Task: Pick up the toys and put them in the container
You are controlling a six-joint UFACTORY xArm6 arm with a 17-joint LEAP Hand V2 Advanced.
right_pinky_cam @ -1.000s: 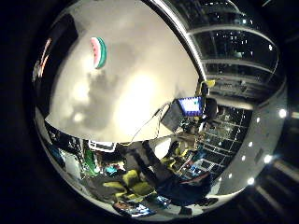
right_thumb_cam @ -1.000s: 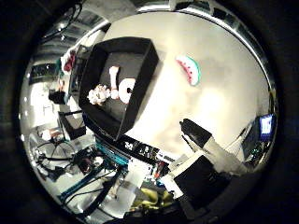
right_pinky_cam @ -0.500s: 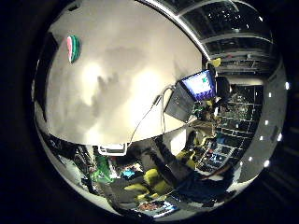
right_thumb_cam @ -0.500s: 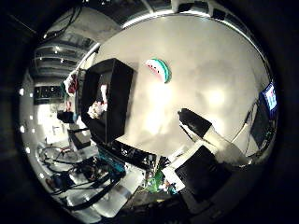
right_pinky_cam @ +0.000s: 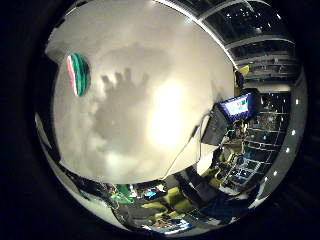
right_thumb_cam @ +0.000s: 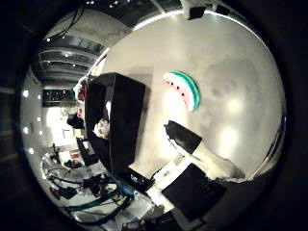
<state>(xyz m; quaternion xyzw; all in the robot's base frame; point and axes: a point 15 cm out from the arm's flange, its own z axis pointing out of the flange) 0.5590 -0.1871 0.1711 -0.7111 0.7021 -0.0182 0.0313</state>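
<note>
A watermelon-slice toy [right_thumb_cam: 184, 89], red with a green rind, lies flat on the white table [right_pinky_cam: 165, 60], a little way from a black container [right_thumb_cam: 120, 120]. Inside the container rest pale toys [right_thumb_cam: 102, 129], partly hidden by its wall. One black-tipped finger of my hand [right_thumb_cam: 192, 147] reaches into the thumb side view, straight, touching nothing. The hand hangs above the table and casts a spread-finger shadow [right_pinky_cam: 122, 107] beside the watermelon toy [right_pinky_cam: 78, 73].
A laptop with a lit screen [right_pinky_cam: 235, 106] stands at the table's far edge. Past the container's side lie a floor with loose gear [right_thumb_cam: 96, 187] and shelving. The black boxy shape by my finger is part of my hand.
The camera has swung: the container has slid toward the edge of the thumb side view and turned side-on. The watermelon toy now appears larger in both views.
</note>
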